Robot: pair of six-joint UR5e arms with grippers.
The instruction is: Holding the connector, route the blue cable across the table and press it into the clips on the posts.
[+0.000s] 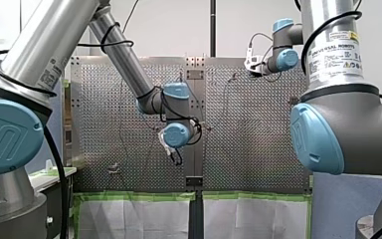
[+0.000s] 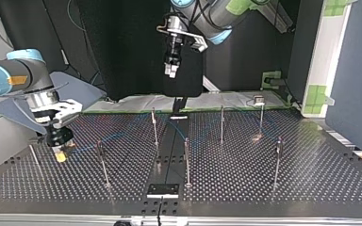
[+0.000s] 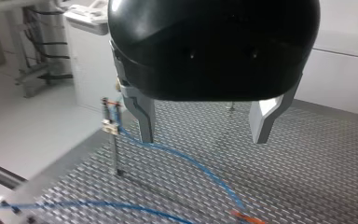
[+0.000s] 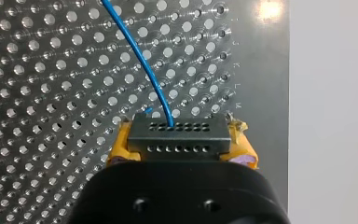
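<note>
Front view: my left tool [image 1: 173, 154] hangs over the middle of the perforated worktop [image 1: 258, 149]. My right tool [image 1: 251, 63] sits at the far edge, toward the view's right. I cannot tell either tool's state from here.

Top view: my right tool is low at the view's left, its yellow tip just above the worktop. The blue cable [image 2: 115, 137] runs from that tip toward the middle, passing among the thin upright posts [image 2: 187, 162]. My left tool hangs high over the far middle of the worktop, well apart from the cable.

Left wrist view: the 2 metal fingers [image 3: 144, 119] of my left tool are spread wide with nothing between them. The cable curves across the worktop under them. It passes close behind 1 finger to a clip [image 3: 108, 125] at the top of a post, and an orange mark shows on it nearer the camera.

Right wrist view: my right tool is pinching the connector [image 4: 177, 128], a dark block with 2 rows of small holes, between its 2 yellow pads [image 4: 121, 147]. The cable leaves the connector's top face and arcs away over the worktop, ahead of the tool.
</note>
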